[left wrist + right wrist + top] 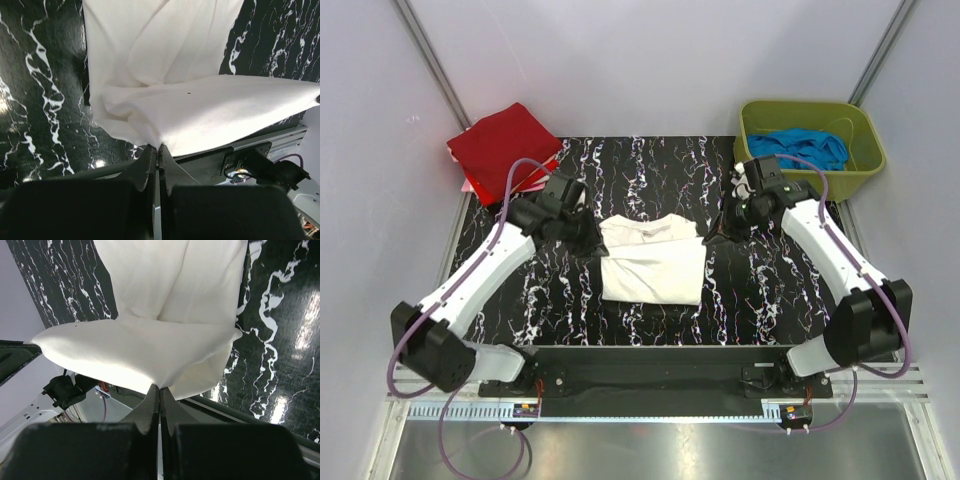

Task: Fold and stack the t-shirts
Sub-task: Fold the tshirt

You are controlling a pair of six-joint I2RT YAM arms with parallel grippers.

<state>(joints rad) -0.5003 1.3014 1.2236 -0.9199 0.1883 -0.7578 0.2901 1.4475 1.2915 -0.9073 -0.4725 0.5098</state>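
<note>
The white t-shirt (650, 258) lies partly folded on the black marbled table (760, 300), its hem edge lifted. My left gripper (594, 240) is shut on the shirt's left hem corner; in the left wrist view (159, 148) the cloth (200, 110) hangs from the closed fingertips. My right gripper (712, 238) is shut on the right hem corner; in the right wrist view (160, 388) the cloth (140, 350) stretches between both grips. A folded red t-shirt (505, 145) lies on a pink one (470, 184) at the far left corner.
A green bin (810, 145) with blue cloth (800, 148) stands at the far right corner. White walls close in the table at the back and both sides. A black rail (650, 365) runs along the near edge.
</note>
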